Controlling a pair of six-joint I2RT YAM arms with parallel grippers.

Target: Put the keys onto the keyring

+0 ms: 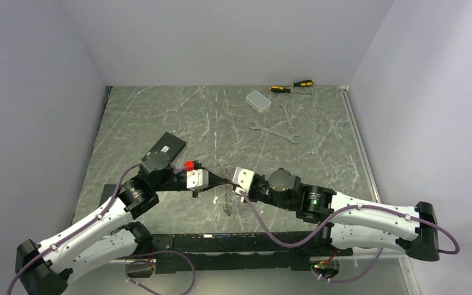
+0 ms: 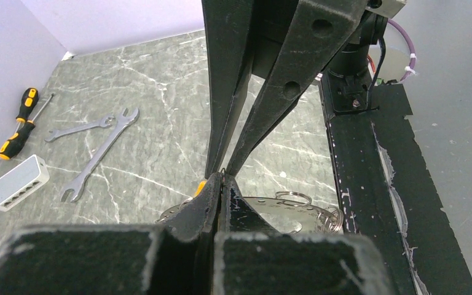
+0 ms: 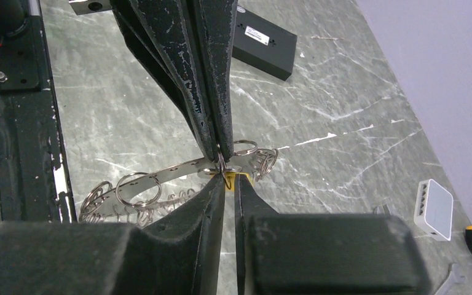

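My left gripper (image 1: pixel 222 180) and right gripper (image 1: pixel 233 182) meet tip to tip above the table. The keyring (image 1: pixel 228 204) is a silver band loop carrying several small split rings; it hangs below the tips and shows in the left wrist view (image 2: pixel 319 212) and the right wrist view (image 3: pixel 160 175). My left gripper (image 2: pixel 223 179) is shut on one thin split ring (image 3: pixel 221 161) of it. My right gripper (image 3: pixel 228 179) is closing on that ring, with the yellow-orange head of a tiny key (image 3: pixel 230 180) beyond its fingertips. The key head (image 2: pixel 201 186) peeks beside my left finger. Its blade is hidden.
Two silver wrenches (image 1: pixel 275 131) lie at the back right, with a white network switch (image 1: pixel 259 100) and yellow-and-black screwdrivers (image 1: pixel 292 86) behind them. A black block (image 1: pixel 167 146) lies by the left arm. A black rail (image 1: pixel 239 243) runs along the near edge.
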